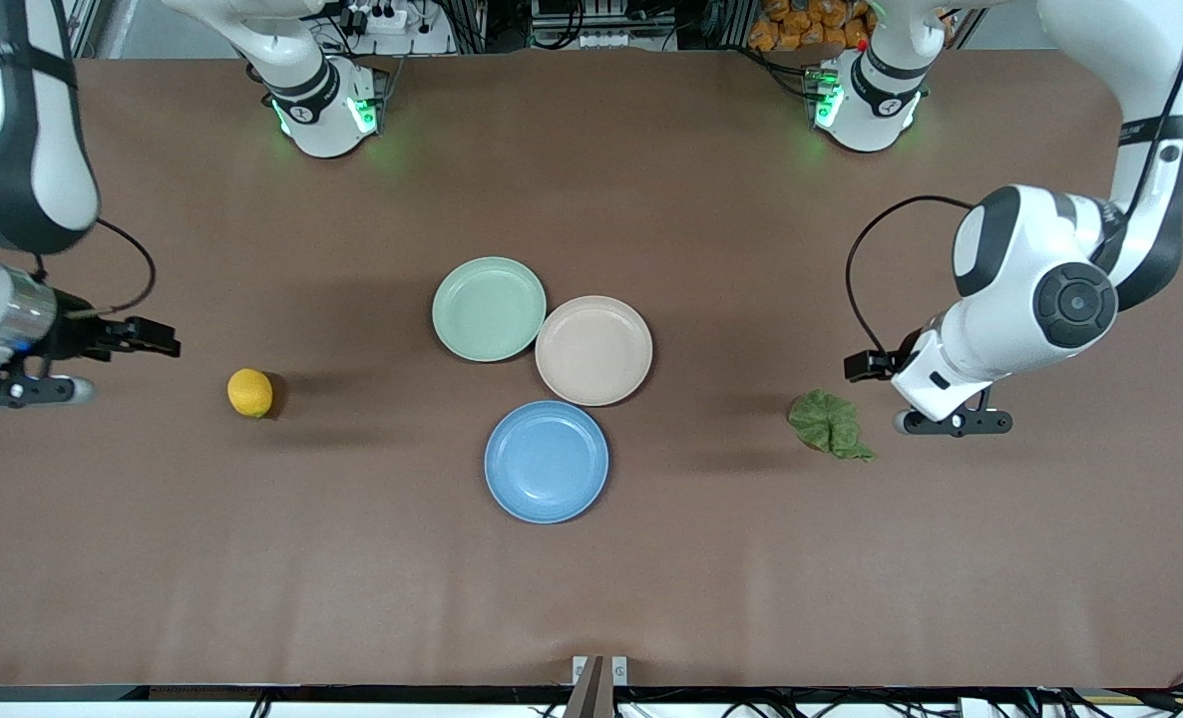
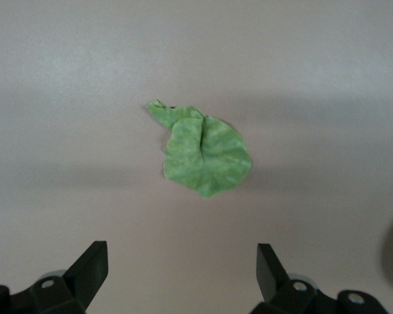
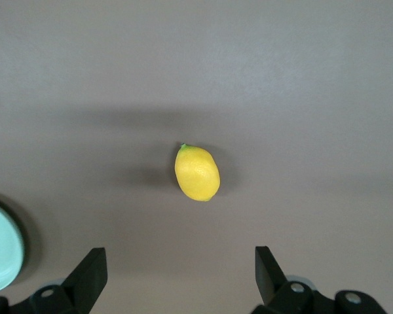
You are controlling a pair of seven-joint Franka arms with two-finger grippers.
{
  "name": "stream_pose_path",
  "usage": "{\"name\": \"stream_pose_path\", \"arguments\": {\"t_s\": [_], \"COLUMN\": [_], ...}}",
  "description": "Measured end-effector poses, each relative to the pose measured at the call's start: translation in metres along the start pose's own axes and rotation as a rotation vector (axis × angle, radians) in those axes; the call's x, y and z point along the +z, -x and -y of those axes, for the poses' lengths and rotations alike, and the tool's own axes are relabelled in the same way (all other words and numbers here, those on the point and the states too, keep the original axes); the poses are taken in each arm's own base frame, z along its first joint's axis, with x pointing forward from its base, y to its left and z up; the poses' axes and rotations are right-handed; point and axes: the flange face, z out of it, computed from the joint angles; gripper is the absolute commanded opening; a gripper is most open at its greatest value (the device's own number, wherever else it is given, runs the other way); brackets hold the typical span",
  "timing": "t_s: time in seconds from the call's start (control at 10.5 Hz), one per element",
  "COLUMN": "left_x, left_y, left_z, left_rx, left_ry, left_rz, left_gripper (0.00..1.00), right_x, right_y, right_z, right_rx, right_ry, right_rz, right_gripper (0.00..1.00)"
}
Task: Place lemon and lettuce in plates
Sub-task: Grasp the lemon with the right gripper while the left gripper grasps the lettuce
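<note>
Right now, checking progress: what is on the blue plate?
Nothing: the blue plate shows a bare inner surface. The lemon and the lettuce lie on the table. Nothing covers the plate.

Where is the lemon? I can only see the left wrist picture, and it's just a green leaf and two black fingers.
Observer: The lemon lies on the bare table toward the right arm's end, not in any plate.
Operator: Is a robot hand near it?
Observer: Yes, the right gripper is up over the table close beside it, fingers open and empty.
Operator: Where are the plates?
Observer: Three sit mid-table between the lemon and your lettuce: the blue plate nearest the front camera, the beige-pink plate and the mint green plate farther back. All are empty.
</note>
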Motion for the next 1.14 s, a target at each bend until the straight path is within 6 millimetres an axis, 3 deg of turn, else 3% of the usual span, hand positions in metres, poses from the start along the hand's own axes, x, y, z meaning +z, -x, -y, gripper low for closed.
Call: {"name": "stream_pose_path", "arguments": {"t_s": [0.19, 0.85, 1.14], "left_x": [0.031, 0.126, 0.149], "left_y": [0.0, -0.008, -0.011], "left_z": [0.001, 0.008, 0.008], "left_rx": [-0.086, -0.189, -0.203], "left_ry": [0.013, 0.077, 0.092], "left_rz": [-0.019, -0.111, -0.122], "left_gripper": [1.0, 1.0, 1.0], "right_x": [0.041, 0.144, 0.192], "right_y": [-0.004, 0.004, 0.008], "right_z": [-0.002, -0.003, -0.001], "right_rx": [0.0, 0.002, -0.003], "right_ry": [0.006, 0.031, 0.044], "right_rz": [-0.015, -0.1, -0.144], "right_gripper": [1.0, 1.0, 1.0]}}
